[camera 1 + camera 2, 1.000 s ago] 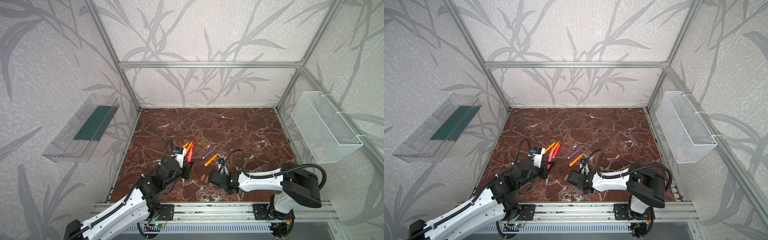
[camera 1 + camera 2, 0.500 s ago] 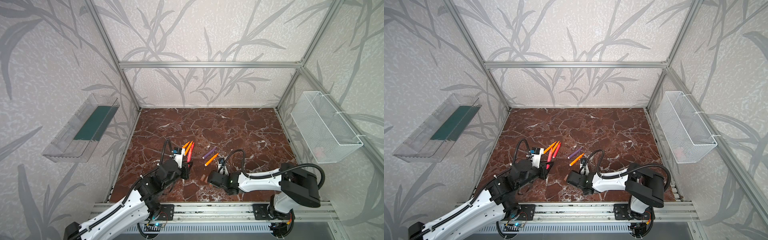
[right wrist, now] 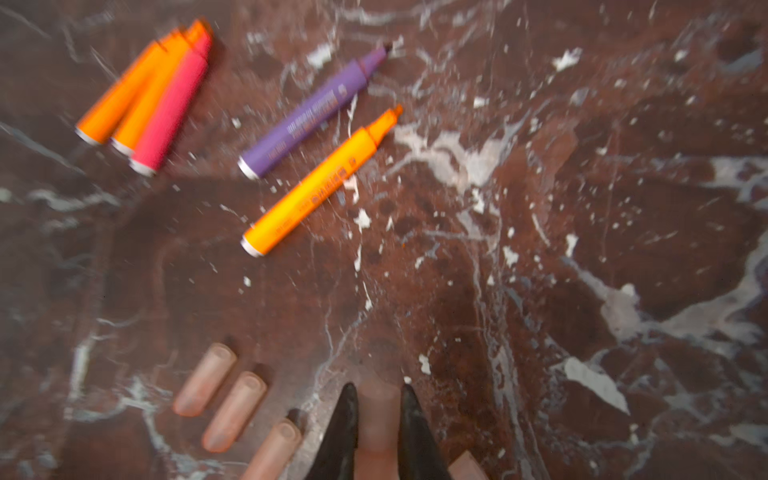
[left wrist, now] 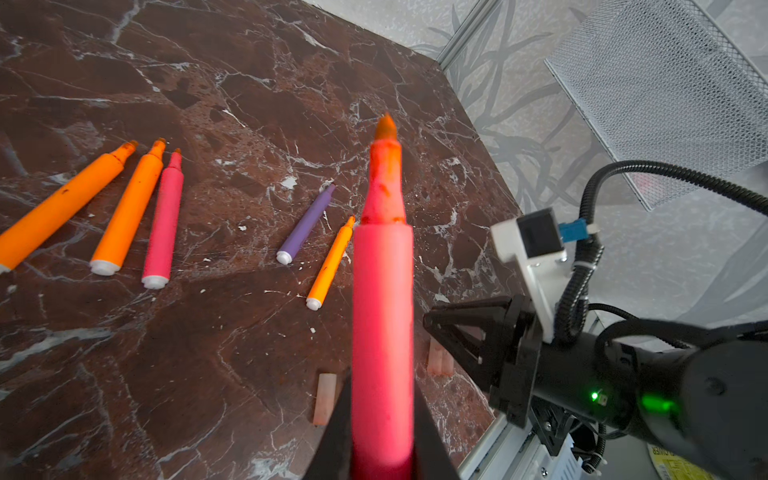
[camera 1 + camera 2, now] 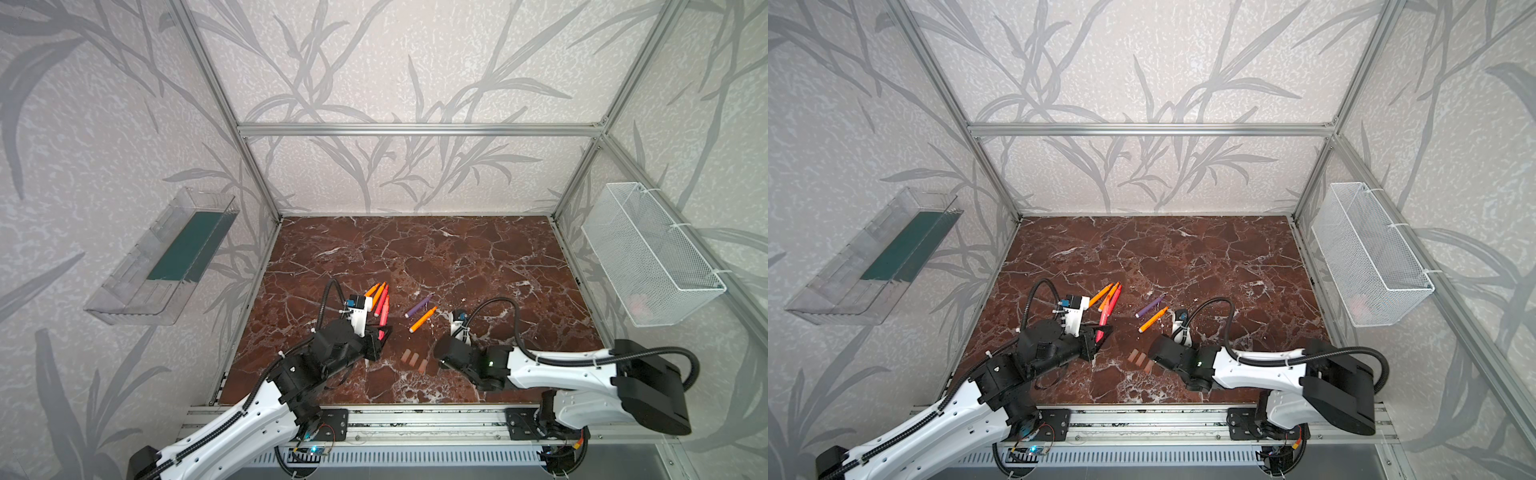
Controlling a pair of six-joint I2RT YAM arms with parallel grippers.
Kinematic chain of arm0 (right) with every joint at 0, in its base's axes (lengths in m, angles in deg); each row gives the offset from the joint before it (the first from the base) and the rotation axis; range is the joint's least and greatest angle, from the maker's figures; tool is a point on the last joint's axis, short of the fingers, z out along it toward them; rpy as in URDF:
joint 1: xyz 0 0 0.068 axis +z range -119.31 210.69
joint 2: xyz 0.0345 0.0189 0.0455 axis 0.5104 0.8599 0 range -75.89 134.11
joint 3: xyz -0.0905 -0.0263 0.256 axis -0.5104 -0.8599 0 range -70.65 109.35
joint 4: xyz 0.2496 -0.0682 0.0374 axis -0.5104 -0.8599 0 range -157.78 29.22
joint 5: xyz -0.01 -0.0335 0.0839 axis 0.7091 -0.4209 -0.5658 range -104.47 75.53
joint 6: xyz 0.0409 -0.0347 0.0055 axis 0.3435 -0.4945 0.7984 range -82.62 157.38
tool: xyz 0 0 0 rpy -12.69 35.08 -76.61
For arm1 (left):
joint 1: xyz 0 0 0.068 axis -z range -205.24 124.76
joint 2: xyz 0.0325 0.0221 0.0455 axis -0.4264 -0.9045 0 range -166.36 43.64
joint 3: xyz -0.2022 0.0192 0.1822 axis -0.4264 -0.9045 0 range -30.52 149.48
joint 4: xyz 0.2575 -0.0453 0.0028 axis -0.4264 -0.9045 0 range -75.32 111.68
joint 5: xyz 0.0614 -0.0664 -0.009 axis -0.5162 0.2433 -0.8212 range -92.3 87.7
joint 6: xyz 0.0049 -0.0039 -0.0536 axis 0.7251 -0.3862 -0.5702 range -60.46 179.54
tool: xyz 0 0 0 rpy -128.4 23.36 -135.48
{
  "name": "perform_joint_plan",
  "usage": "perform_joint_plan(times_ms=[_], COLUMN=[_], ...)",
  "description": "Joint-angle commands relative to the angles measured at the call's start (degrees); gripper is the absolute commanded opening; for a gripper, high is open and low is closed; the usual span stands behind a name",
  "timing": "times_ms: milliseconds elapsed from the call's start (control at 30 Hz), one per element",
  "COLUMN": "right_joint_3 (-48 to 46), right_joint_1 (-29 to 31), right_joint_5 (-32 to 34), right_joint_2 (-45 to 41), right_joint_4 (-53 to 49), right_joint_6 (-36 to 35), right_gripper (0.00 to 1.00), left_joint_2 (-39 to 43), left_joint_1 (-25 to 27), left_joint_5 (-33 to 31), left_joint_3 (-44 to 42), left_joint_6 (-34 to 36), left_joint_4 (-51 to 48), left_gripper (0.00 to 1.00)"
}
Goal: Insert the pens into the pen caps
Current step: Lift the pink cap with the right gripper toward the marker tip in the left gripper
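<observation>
At desk (image 5: 457,257) front, a translucent pinkish-tan cap (image 3: 376,428) is newly pinched by the right gripper (image 3: 378,388), for the red-pink pen (image 4: 382,291) clamped by the left gripper (image 4: 381,395).

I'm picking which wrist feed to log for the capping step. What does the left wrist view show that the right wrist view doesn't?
Only the left wrist view: the red-pink marker pen gripped in the left claw, the black-and-white right arm, and the white wire-mesh basket. Only the right wrist view: a translucent pinkish-tan pen cap plainly clamped in the right claw. Both: five loose marker pens, orange, red-pink and purple, on the brown marble tabletop, plus loose caps near the right claw.
</observation>
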Motion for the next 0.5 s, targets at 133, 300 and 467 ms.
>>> perform_joint_plan(times_ms=[133,300,467], right_joint_3=[-1.6,-2.8,-4.1], right_joint_1=[-6.6,-13.3,-15.5], right_joint_5=[-3.7,-13.2,-17.0], right_joint_2=[-15.1,-13.2,-7.8], right_joint_4=[13.6,32.6,48.0], right_joint_6=[-7.8,-7.9,-4.7], right_gripper=[0.08,0.07,0.07], left_joint_2=[-5.2,-3.3,0.3], left_joint_1=[-0.2,1.2,6.9], left_joint_5=[5.1,7.5,2.1], left_joint_3=[-0.4,-1.1,-3.9], left_joint_6=[-2.0,-4.4,-6.2], left_joint_4=[10.8,14.5,18.1], left_gripper=[0.0,0.0,0.0])
